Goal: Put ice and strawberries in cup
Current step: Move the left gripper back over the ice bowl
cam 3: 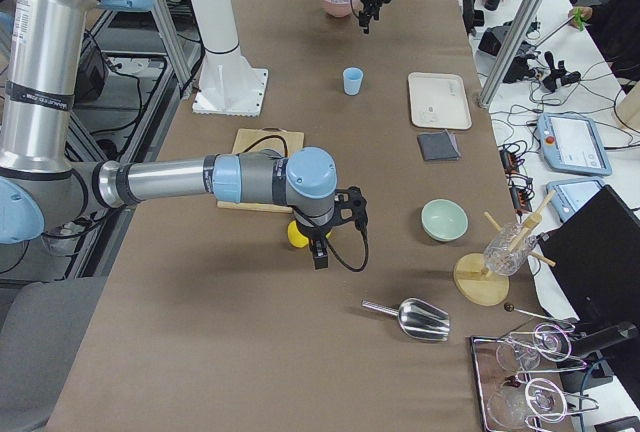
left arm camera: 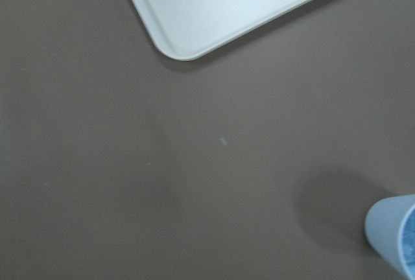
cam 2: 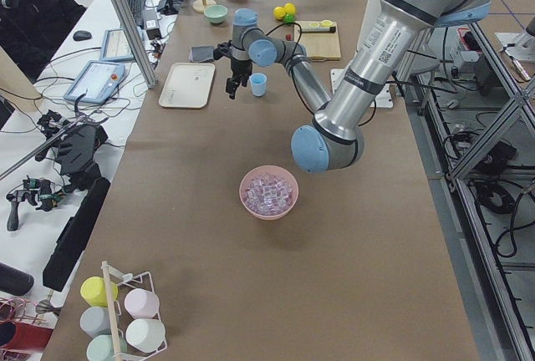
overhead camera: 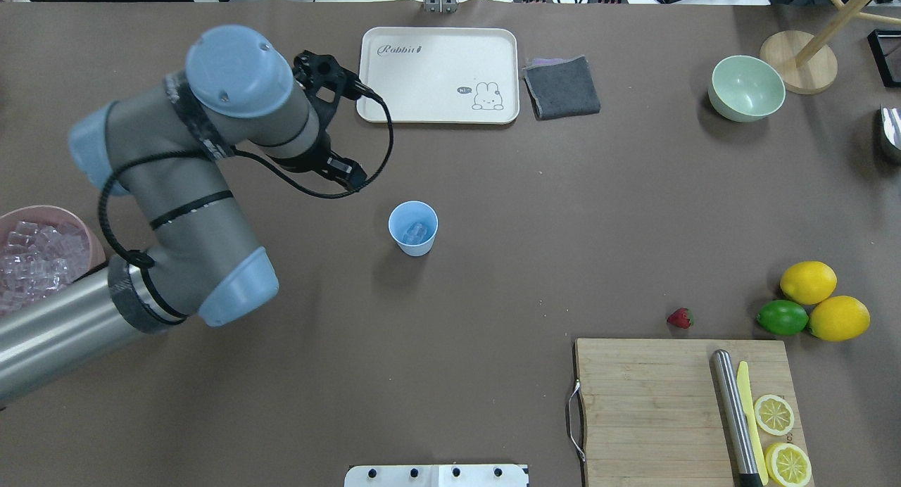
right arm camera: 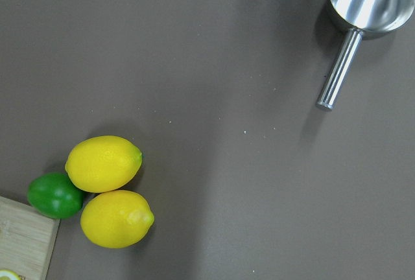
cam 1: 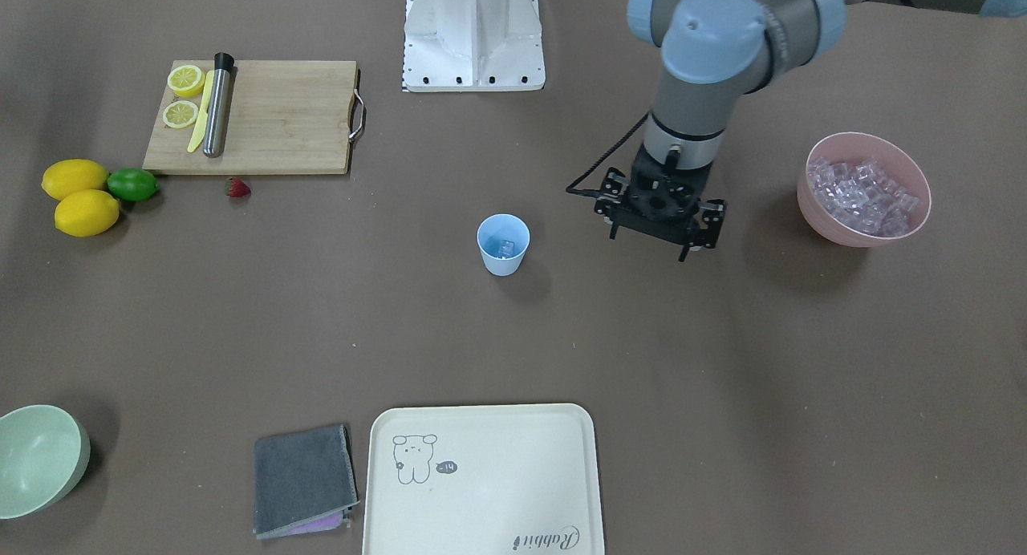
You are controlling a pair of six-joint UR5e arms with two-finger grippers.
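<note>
The pale blue cup [cam 1: 503,245] stands upright mid-table, and one clear ice cube [overhead camera: 416,230] lies inside it. More ice [cam 1: 862,194] fills the pink bowl [cam 1: 826,222]. My left gripper [cam 1: 650,245] hangs above the table between cup and bowl, fingers apart and holding nothing. Its wrist view catches only the cup's edge [left arm camera: 395,234]. The small red strawberry [cam 1: 237,188] lies on the table by the cutting board [cam 1: 281,118]. My right gripper [cam 3: 320,252] hovers over the lemons; it is open.
The board carries lemon halves [cam 1: 184,80], a yellow knife and a steel muddler [cam 1: 217,106]. Two lemons [right arm camera: 104,163] and a lime [right arm camera: 55,194] sit beside it. A cream tray [cam 1: 481,475], a grey cloth [cam 1: 303,479], a mint bowl [cam 1: 36,459] and a metal scoop [right arm camera: 363,1] line the far side.
</note>
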